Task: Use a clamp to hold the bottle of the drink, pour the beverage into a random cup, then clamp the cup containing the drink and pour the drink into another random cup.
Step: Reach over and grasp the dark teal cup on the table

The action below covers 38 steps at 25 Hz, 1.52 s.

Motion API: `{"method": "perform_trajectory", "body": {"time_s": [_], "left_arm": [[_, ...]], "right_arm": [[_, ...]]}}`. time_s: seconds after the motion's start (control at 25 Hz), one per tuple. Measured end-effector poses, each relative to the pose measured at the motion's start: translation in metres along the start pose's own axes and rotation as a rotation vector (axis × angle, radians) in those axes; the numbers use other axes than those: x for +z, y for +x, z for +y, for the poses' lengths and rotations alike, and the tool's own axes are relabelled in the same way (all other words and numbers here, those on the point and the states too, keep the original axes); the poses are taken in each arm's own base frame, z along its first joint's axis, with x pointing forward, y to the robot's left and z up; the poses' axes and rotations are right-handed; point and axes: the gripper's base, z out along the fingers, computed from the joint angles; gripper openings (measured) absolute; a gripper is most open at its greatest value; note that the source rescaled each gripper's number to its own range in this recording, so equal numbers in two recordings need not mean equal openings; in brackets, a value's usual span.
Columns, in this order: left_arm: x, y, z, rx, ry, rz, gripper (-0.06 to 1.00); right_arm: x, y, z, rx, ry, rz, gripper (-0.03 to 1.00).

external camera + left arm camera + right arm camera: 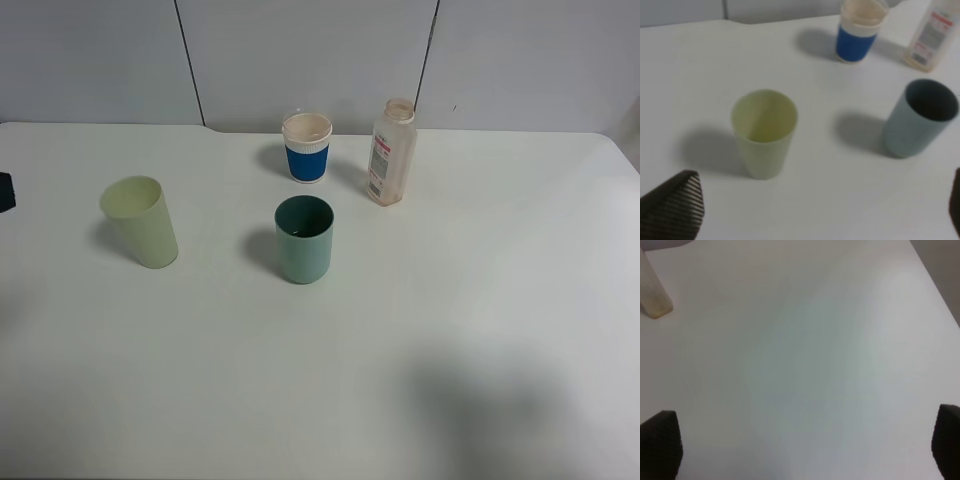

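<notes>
Bottle (392, 152) stands upright and uncapped toward the back of the white table (470, 330), its white-and-red label turned to the left of the high view. Its clear body has a pale brownish tint, strongest near the base in the left wrist view (931, 36). How much drink it holds cannot be told.

Just to its left at the back stands a paper cup (306, 150) with a blue sleeve, near the bottle but not touching it. In front of these two, near the middle of the table, is the teal cup (303, 243), upright, with a dark inside. Whether there is liquid in it cannot be told. The yellow-green cup (141, 224) stands well apart on the left side, also upright.

The left gripper (815, 205) hangs above the table in front of the yellow-green cup (763, 135), with the teal cup (918, 125) off to one side. Its jaws are spread wide and hold nothing.

The right gripper (803, 440) is over a bare stretch of table, jaws likewise spread wide and empty. Only the lower corner of the bottle (652, 290) shows at the edge of its view.

Only a tip of the left gripper appears in the high view, at the left edge.
</notes>
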Motion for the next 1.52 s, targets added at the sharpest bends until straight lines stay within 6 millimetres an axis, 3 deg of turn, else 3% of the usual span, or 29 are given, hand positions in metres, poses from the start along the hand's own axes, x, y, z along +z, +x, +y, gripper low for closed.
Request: {"method": "perform_trajectory", "body": {"time_s": [0.32, 0.84, 1.52], "left_arm": [[0.02, -0.003, 0.004, 0.066, 0.043, 0.068, 0.99], [0.03, -0.005, 0.001, 0.119, 0.02, 0.076, 1.0], [0.106, 0.005, -0.041, 0.232, 0.203, 0.21, 1.0]], "right_arm": [[0.0, 0.0, 0.0, 0.0, 0.0, 0.0, 1.0], [0.0, 0.0, 0.0, 0.0, 0.0, 0.0, 1.0], [0.0, 0.0, 0.0, 0.0, 0.0, 0.0, 1.0]]}}
